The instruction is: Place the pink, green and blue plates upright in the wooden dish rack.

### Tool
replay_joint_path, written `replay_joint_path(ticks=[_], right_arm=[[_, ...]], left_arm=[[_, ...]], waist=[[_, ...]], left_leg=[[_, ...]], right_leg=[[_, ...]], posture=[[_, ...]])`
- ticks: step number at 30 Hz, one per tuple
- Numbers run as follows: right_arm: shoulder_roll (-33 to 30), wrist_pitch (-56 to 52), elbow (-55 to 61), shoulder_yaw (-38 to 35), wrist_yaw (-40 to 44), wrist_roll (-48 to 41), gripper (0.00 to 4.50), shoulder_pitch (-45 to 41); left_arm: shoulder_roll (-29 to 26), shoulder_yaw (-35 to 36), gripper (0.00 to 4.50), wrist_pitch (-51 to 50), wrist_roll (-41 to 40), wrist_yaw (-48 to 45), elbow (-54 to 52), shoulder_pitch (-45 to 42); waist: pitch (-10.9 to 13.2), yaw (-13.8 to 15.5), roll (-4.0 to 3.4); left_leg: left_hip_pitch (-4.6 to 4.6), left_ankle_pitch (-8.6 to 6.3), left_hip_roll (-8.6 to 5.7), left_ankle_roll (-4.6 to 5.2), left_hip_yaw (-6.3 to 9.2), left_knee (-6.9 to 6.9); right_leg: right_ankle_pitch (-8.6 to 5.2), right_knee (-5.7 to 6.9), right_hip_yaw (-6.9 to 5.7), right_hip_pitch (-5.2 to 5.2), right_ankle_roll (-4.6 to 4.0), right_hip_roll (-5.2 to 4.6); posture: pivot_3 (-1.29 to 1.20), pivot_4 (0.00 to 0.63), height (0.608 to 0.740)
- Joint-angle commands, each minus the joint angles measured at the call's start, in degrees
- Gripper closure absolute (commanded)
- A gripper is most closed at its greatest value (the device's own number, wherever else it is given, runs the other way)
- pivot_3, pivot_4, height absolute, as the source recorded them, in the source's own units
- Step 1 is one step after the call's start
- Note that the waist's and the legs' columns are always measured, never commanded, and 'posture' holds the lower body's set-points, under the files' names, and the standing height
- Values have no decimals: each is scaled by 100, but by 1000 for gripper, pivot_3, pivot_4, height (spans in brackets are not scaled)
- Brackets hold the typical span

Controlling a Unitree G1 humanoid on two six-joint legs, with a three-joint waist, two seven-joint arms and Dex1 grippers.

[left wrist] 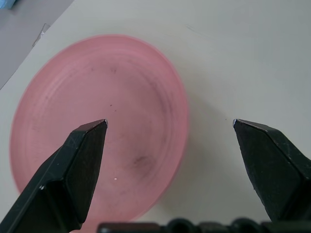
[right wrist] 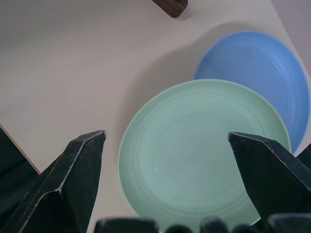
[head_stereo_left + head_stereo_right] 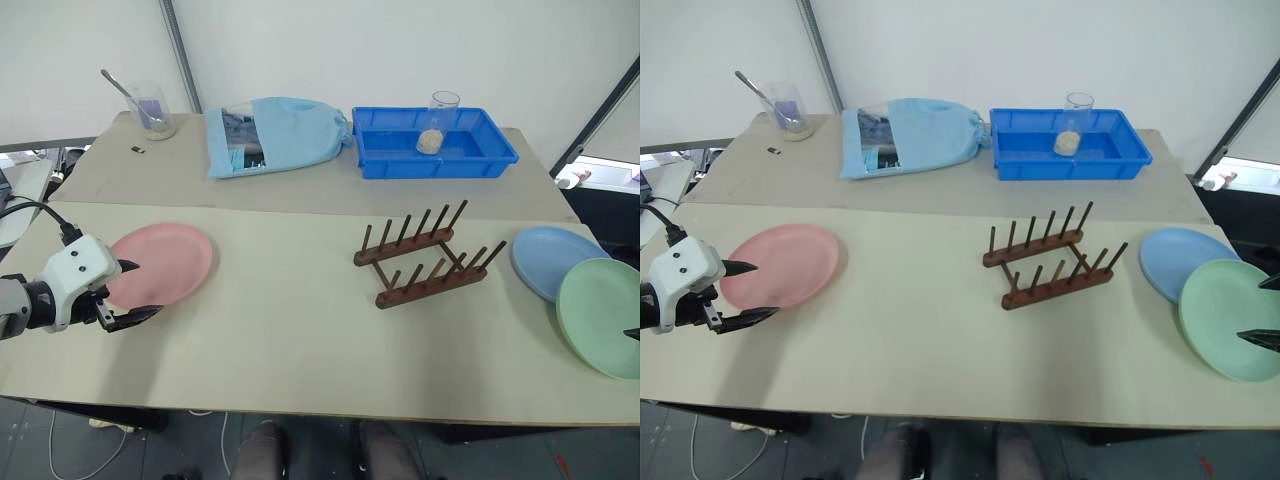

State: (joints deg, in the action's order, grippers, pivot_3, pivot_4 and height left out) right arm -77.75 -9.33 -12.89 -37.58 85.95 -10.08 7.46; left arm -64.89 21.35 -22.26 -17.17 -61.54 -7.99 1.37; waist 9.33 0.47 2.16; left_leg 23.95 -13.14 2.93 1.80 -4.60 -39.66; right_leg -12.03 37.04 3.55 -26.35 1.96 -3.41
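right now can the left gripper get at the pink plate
Probably yes. The left gripper hangs open at the near edge of the pink plate, which lies flat on the table with nothing on it or beside it. Lying flat, its rim may be awkward to pinch.

White wall (image 3: pixel 420 50) behind, a grey pole (image 3: pixel 182 55) running up it — a beige tabletop (image 3: pixel 290 330) in front, a second one (image 3: pixel 320 185) beyond, dark floor (image 3: pixel 80 445) with cables below.

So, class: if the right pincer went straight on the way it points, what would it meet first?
Most likely the round matte mint green plate, lying centred between the open right pincer's fingertips; depth is unclear.
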Motion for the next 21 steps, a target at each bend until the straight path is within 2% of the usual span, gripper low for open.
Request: replay_joint_path(ticks=[1, 21], right_arm=[[-107, 232, -107, -152, 52, 27, 0, -50], [-91, 1020, -848, 184, 67, -47, 0, -215]], left_arm=[[-46, 162, 66, 2, -43, -62, 3, -35], [189, 261, 66, 172, -289, -167, 220, -193]], waist=[[0, 0, 0], [-1, -7, -5]], left_leg=[[0, 0, 0, 0, 0, 0], [-10, 0, 1, 1, -9, 0]], right_leg=[[0, 0, 0, 0, 0, 0], [0, 3, 2, 5, 1, -1]], posture=[[0, 150, 696], [0, 150, 696]])
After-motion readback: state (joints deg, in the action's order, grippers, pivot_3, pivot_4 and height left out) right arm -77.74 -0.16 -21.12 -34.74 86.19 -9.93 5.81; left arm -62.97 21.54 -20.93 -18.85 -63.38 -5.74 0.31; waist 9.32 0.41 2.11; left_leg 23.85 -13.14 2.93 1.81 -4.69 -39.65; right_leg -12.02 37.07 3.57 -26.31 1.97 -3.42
